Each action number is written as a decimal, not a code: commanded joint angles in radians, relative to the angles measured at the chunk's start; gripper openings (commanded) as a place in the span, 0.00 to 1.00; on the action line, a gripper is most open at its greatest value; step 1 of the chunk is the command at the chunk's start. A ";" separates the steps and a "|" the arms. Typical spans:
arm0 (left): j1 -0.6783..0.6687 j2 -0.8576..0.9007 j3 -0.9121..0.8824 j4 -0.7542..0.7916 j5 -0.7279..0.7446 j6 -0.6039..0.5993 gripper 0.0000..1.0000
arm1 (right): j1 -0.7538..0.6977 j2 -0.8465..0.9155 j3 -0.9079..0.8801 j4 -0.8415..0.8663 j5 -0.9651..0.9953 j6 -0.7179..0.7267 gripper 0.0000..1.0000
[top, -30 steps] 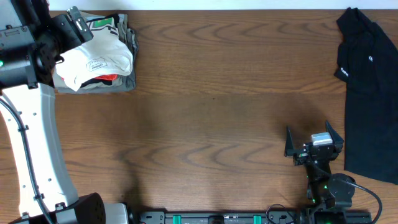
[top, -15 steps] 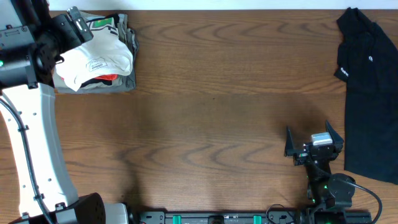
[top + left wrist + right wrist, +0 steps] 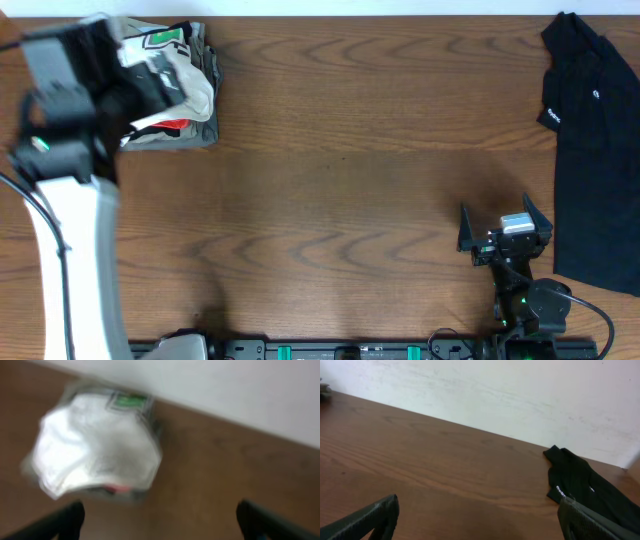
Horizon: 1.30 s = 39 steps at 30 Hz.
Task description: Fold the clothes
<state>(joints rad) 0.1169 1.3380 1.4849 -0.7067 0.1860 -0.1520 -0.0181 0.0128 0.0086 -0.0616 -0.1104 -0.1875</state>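
A white T-shirt (image 3: pixel 185 85) with green print lies folded on a small pile at the table's far left corner; it also shows blurred in the left wrist view (image 3: pixel 95 455). A black shirt (image 3: pixel 595 150) with a small white logo lies spread at the right edge and shows in the right wrist view (image 3: pixel 580 485). My left gripper (image 3: pixel 160 520) is open and empty, above the table just in front of the pile. My right gripper (image 3: pixel 505 228) is open and empty near the front edge, left of the black shirt.
The pile (image 3: pixel 170 128) holds other folded garments, one with red showing. A white wall (image 3: pixel 495 395) runs along the table's far edge. The left arm (image 3: pixel 70 230) stretches along the left side of the wooden table (image 3: pixel 340 190).
The left arm has pulled back from the pile, towards the front and slightly right, and is blurred with motion. The right arm has not moved.
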 commanded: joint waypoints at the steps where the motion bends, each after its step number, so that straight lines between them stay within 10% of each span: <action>1: -0.051 -0.125 -0.219 0.140 0.027 0.023 0.98 | -0.001 -0.006 -0.003 -0.002 0.009 0.015 0.99; 16: -0.071 -0.637 -0.986 0.557 0.027 0.019 0.98 | -0.001 -0.006 -0.003 -0.002 0.009 0.015 0.99; 39: -0.070 -1.192 -1.481 0.772 0.003 0.043 0.98 | -0.001 -0.006 -0.003 -0.002 0.009 0.015 0.99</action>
<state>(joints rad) 0.0486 0.1867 0.0147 0.0788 0.2028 -0.1452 -0.0181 0.0128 0.0082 -0.0616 -0.1062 -0.1875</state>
